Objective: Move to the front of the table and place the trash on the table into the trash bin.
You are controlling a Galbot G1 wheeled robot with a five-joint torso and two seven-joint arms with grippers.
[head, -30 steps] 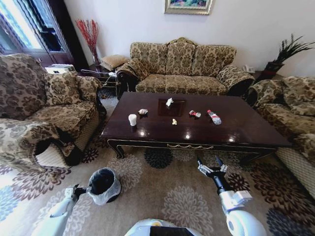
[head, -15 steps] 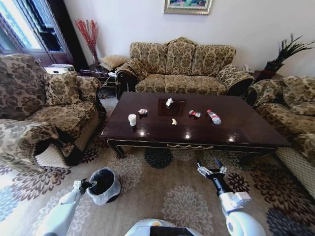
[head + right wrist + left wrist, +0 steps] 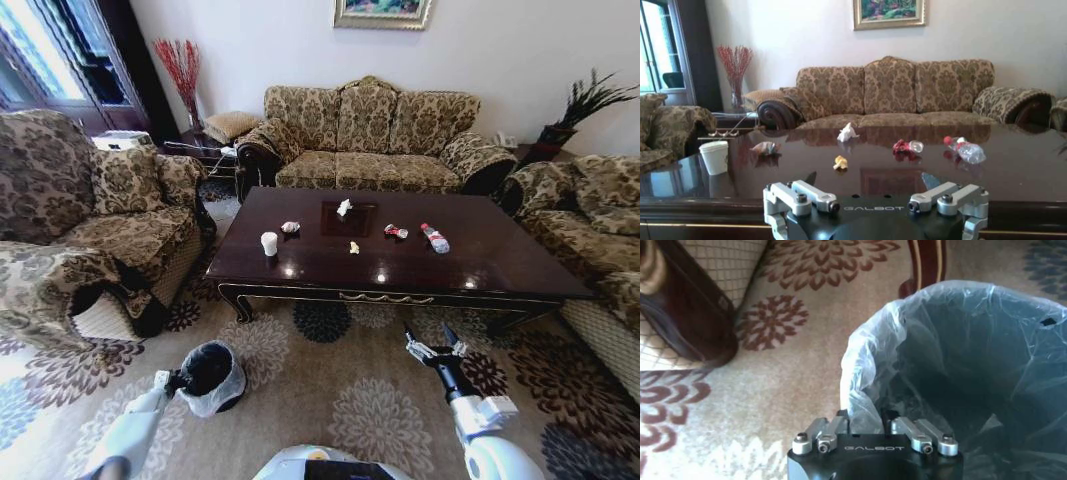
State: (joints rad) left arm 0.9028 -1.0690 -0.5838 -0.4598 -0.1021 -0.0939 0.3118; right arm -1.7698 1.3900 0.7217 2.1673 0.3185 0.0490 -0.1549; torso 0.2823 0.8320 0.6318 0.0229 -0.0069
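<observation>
2 arms low: left tool (image 3: 867, 427) pinches the trash bin (image 3: 960, 365) liner, right tool (image 3: 433, 342) gapes empty.

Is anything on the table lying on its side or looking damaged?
Yes. On the table, the clear bottle lies on its side and the red can is crushed. The wrappers are crumpled. The paper cup stands upright.

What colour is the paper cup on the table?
White. The paper cup stands near the table's left end, showing best in the right wrist view.
</observation>
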